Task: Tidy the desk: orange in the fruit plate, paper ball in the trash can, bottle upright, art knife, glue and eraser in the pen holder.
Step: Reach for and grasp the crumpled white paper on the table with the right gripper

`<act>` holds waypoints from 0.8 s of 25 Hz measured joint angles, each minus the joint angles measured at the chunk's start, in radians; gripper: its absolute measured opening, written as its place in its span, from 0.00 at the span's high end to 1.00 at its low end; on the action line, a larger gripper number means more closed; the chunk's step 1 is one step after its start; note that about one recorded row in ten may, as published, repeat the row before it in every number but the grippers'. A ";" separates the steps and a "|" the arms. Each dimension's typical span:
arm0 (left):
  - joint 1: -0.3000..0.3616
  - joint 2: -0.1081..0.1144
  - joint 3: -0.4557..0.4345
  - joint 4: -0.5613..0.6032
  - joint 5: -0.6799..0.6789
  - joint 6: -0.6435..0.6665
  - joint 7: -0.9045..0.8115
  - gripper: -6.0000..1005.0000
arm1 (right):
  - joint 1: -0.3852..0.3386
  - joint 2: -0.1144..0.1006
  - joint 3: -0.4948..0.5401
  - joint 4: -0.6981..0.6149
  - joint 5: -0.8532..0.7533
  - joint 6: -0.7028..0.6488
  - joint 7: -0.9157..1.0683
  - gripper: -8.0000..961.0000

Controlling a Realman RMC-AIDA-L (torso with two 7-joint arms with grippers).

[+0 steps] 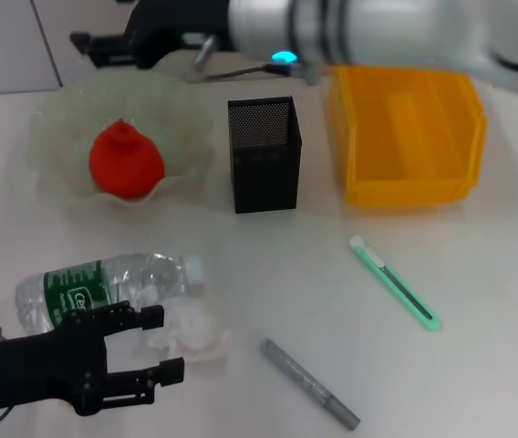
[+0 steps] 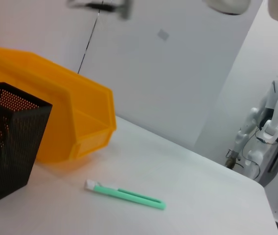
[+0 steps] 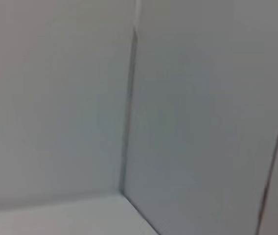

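With the orange (image 1: 126,162) already in the fruit plate (image 1: 54,128), the left gripper (image 1: 154,347), fingers apart, nears the paper ball (image 1: 191,330); the bottle (image 1: 104,287) lies flat.

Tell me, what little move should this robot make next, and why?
Probably move the right gripper toward the art knife and draw the left one back a little, still open. Its jaws stand open well above the wad, which lies on the table beside the lying bottle, while the art knife is still outside the pen holder.
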 joint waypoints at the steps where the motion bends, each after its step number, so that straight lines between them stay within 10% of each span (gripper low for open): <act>1: 0.000 0.000 0.000 0.000 0.000 0.000 0.000 0.19 | 0.000 0.000 0.000 0.000 0.000 0.000 0.000 0.21; 5: 0.020 0.005 -0.004 0.001 -0.002 0.006 0.017 0.19 | -0.169 0.001 0.301 -0.216 -0.179 -0.414 0.227 0.19; 10: 0.022 0.007 -0.004 0.002 0.000 0.002 0.017 0.19 | -0.170 -0.020 0.523 -0.327 -0.445 -0.809 0.451 0.18; 20: 0.022 0.015 -0.005 0.002 0.000 -0.001 0.018 0.19 | -0.053 -0.034 0.474 -0.346 -0.745 -1.131 0.626 0.18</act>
